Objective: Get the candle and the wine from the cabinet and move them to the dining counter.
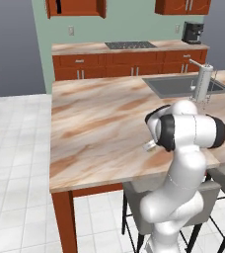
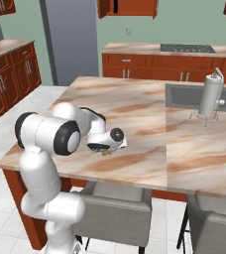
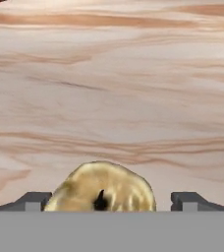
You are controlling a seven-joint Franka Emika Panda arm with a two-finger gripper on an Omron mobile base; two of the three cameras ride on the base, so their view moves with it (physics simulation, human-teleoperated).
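The tiny squat yellowish-tan wax candle (image 3: 101, 189) sits on the tan-brown marble worktop (image 1: 99, 118) between the spread jaws, and it looks light, stiff and a bit slick, so I'd pinch its round sides low.

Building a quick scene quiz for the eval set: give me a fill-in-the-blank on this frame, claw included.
1. The candle sits on the dining ____.
2. The claw fingers stand on either side of the candle with gaps showing, so the claw is ____.
3. The steel sink is set into the ____ counter.
4. Under the counter's near edge stand grey ____.

Missing words: counter; open; dining; chairs
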